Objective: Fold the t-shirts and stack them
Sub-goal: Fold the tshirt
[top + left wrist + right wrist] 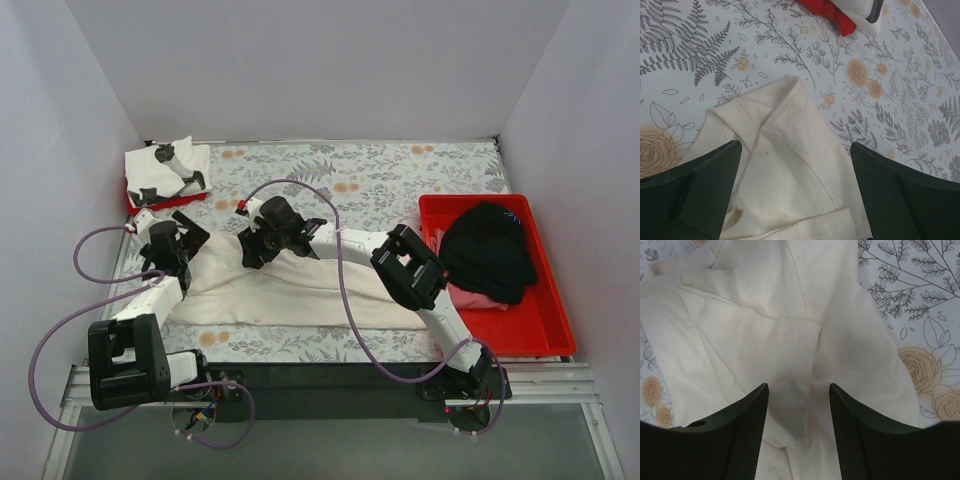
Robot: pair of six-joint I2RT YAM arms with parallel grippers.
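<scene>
Directly under left gripper (796, 150) and right gripper (798, 390) (both spread) lies cream t-shirt (290, 290).

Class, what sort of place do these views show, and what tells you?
Probably a robot lab cell: white walls enclose a floral table, left arm and right arm bolted at its edge, over a cream t-shirt.

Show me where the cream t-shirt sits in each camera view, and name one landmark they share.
Top external: the cream t-shirt lies spread out left of centre, towards the near edge.
Left wrist: one folded corner of it fills the lower centre.
Right wrist: it fills most of the picture, rumpled.
Shared landmark: the floral table cover, which shows beside the shirt in all three views.
</scene>
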